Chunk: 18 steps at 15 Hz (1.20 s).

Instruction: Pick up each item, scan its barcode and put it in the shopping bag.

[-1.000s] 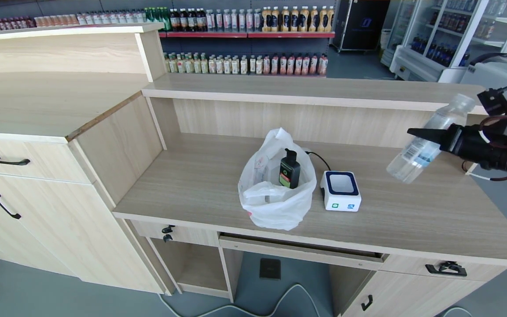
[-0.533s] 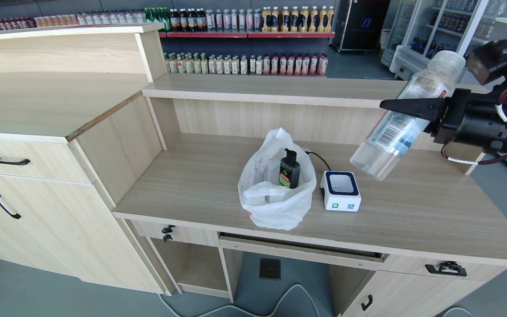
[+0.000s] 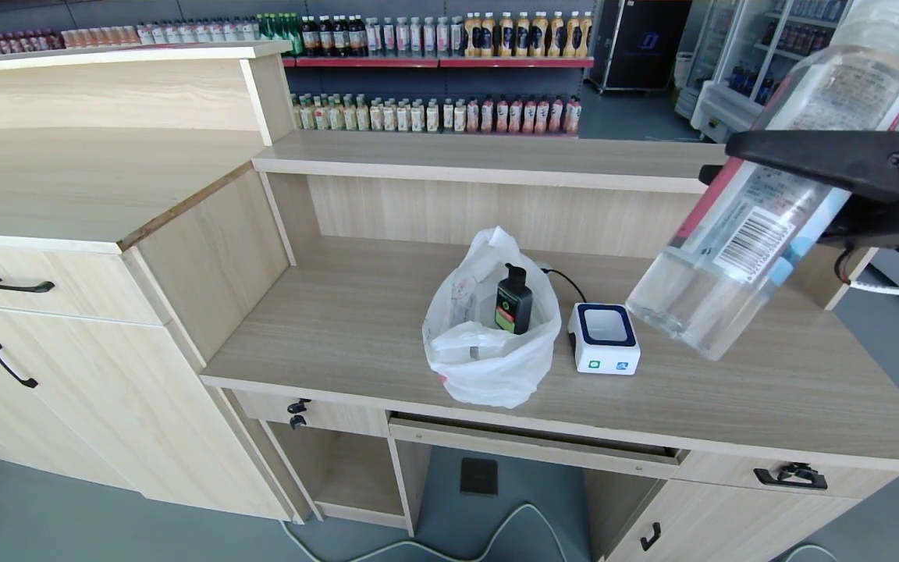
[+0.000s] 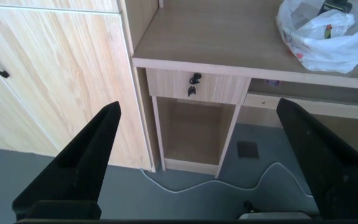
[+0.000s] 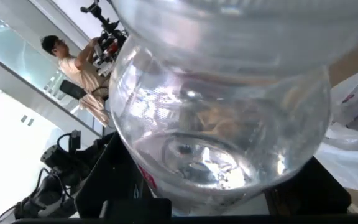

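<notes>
Head view crops the right tool (image 3: 781,187) gripping the tilted water bottle (image 3: 699,297), whose cap runs off-frame; left tool (image 4: 199,106) spreads wide.

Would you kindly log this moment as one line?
right hand shut on water bottle | left hand open | scanner beside shopping bag

Right claw (image 3: 730,160) clamped, held high; left claw (image 4: 197,106) spread
</notes>
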Motion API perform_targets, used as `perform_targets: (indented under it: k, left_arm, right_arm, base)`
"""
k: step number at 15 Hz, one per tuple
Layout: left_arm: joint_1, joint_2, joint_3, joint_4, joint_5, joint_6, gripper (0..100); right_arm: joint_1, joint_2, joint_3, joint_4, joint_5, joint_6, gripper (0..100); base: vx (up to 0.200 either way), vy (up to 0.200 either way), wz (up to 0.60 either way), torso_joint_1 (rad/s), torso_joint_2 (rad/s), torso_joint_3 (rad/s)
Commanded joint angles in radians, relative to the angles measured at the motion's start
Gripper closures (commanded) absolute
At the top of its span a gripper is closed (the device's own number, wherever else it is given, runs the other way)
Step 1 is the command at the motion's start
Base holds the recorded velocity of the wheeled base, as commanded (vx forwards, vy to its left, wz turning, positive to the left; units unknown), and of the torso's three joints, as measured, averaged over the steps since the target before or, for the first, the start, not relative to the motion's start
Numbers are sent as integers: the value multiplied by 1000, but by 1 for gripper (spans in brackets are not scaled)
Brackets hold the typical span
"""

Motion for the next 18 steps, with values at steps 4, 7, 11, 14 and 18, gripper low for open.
perform_targets:
  k: [4,7,11,14,18]
  left_arm:
    - [0,0,0,0,0,0,0]
    - [0,2,0,0,0,0,0]
    - [0,0,0,0,0,0,0]
    - [0,2,0,0,0,0,0]
    - [0,2,0,0,0,0,0]
  right_arm:
    - [60,-87,44,0,3,-2,100]
    - [83,-101,24,0,48,-2,100]
    - [117,-124,47,3,49,-2,100]
    - [132,-142,75,3,51,-2,100]
    - [178,-185,84,64,49,-2,100]
  base:
    - [0,0,0,0,0,0]
    - [0,0,0,0,0,0]
    - [0,0,0,0,0,0]
    - [0,0,0,0,0,0]
    - [0,0,0,0,0,0]
